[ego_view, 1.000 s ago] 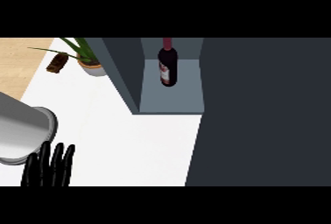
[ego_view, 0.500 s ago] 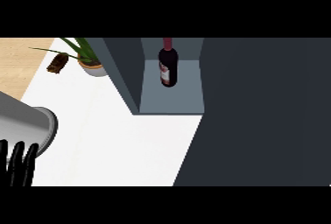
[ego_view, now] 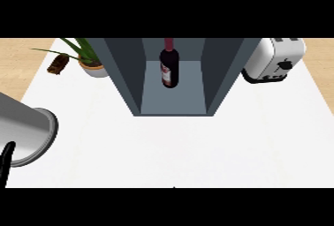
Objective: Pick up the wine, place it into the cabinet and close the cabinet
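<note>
The dark glass wine bottle with a red neck and pale label point(ego_view: 168, 68) stands upright inside the tall grey-blue cabinet point(ego_view: 218, 75), towards the back of its floor, between the two side walls and touching neither. Judged from this, the picking up and the placing are done. What is left is the closing: the cabinet's front is open to the view, and no door shows across it or anywhere beside it, so where the door hangs cannot be told.

Of the robot little is visible. A grey metal object stands at the left edge of the white worktop point(ego_view: 195, 150), and below it only a thin black sliver of the left robot hand point(ego_view: 6, 159) shows, cut off by the edge. Whether that robot hand is released or clenched cannot be told; it grasps nothing that can be seen. The right robot hand shows nowhere in the view, so its state is unknown too.

Outside the cabinet, a green leafy plant in a pale pot point(ego_view: 91, 62) stands just beside its left wall, with a small brown object point(ego_view: 58, 64) further left that is too small to identify. A shiny silver toaster point(ego_view: 274, 59) sits near the right wall. The top of the wine bottle's neck and the upper part of the cabinet are cut off at the view's upper limit.
</note>
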Robot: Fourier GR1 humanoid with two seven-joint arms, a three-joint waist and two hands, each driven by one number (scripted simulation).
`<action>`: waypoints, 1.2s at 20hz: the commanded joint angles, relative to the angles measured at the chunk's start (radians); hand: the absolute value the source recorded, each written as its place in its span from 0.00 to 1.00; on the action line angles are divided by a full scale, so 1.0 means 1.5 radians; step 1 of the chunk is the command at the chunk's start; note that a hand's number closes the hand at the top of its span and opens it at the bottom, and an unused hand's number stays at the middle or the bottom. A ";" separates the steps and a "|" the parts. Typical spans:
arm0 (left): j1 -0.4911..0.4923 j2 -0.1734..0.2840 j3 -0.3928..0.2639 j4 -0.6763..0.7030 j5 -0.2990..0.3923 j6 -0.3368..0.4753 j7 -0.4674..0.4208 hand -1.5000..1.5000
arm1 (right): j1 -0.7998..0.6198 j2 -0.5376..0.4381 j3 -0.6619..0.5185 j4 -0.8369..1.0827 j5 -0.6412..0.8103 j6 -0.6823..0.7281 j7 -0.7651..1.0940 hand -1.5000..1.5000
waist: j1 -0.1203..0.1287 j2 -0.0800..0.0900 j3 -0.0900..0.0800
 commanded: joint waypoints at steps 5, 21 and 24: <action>0.025 0.006 0.050 0.016 0.026 -0.075 0.005 0.00 | -0.119 0.014 0.163 0.038 0.146 -0.147 -0.034 1.00 | 0.008 0.001 0.000; -0.045 -0.007 0.084 -0.001 0.066 -0.079 0.090 0.00 | -0.454 0.010 0.022 0.207 0.012 -0.320 -0.006 1.00 | 0.030 0.013 0.000; -0.044 -0.027 0.072 -0.004 0.046 -0.059 0.086 0.00 | -0.566 0.012 -0.039 0.233 -0.043 -0.345 0.023 1.00 | 0.027 0.009 0.000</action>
